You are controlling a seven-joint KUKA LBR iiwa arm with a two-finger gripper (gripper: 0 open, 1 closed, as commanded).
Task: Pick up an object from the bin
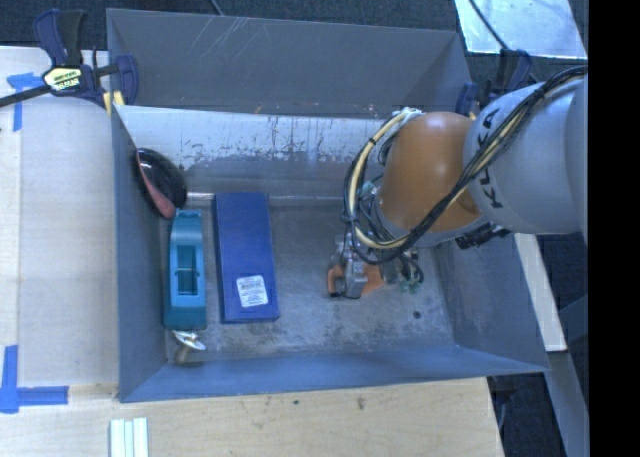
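Shows jaws low on the bare floor of the bin [430,317], opening and any hold not discernible, with the blue box [243,245] and teal dispenser [187,270] well apart view-left of them; probably risks closing on air or scraping metal.

Metal bin [300,150]: grey sheet, matt; back wall scratched and scuffed, floor dull and speckled.
Blue box [243,235]: matt, smooth faces, looks like card; white paper label [252,291] on it.
Just left of blue box, teal tool [187,270]: moulded plastic, slight sheen.
Up-left of blue box, dark rounded thing [160,180]: glossy, bright highlight; material unclear.
Right of blue box, arm's orange cover [425,180]: smooth, glossy; grey arm casing [540,160]: smooth, satin.
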